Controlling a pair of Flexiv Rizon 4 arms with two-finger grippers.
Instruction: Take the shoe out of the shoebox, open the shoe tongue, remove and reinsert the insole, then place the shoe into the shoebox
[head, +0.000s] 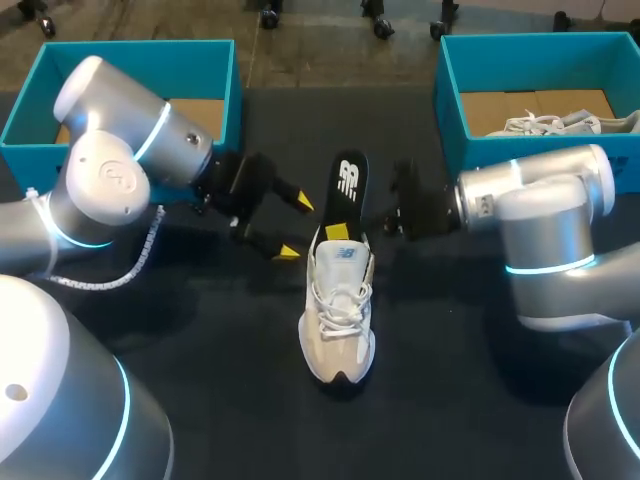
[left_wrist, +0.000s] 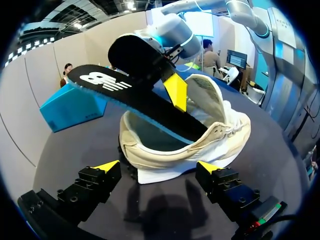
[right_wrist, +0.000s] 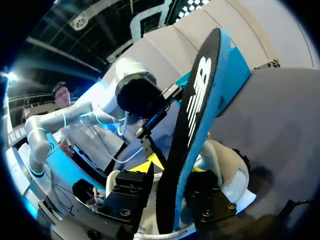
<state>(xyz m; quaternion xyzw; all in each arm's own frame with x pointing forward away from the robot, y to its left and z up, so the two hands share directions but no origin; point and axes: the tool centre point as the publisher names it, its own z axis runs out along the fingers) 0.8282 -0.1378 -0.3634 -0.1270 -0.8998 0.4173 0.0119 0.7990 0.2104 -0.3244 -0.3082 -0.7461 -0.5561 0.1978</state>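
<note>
The pale shoe (head: 340, 315) lies on the dark counter (head: 450, 380) at the middle of the frame, toe toward the lower edge, outside both boxes. Its black insole (head: 346, 190) slants up out of the shoe's opening toward the upper middle. The right claw (right_wrist: 167, 195) pinches the insole from both sides just above the collar. The left claw (head: 296, 228), spread and empty, sits just left of the shoe's heel. One teal shoebox (head: 215, 50) stands at upper left, a second shoebox (head: 450, 100) at upper right, holding another shoe (head: 560, 124).

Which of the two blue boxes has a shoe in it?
The box on the robot's right: a white shoe lies inside it. The left box shows only its brown cardboard floor.
</note>
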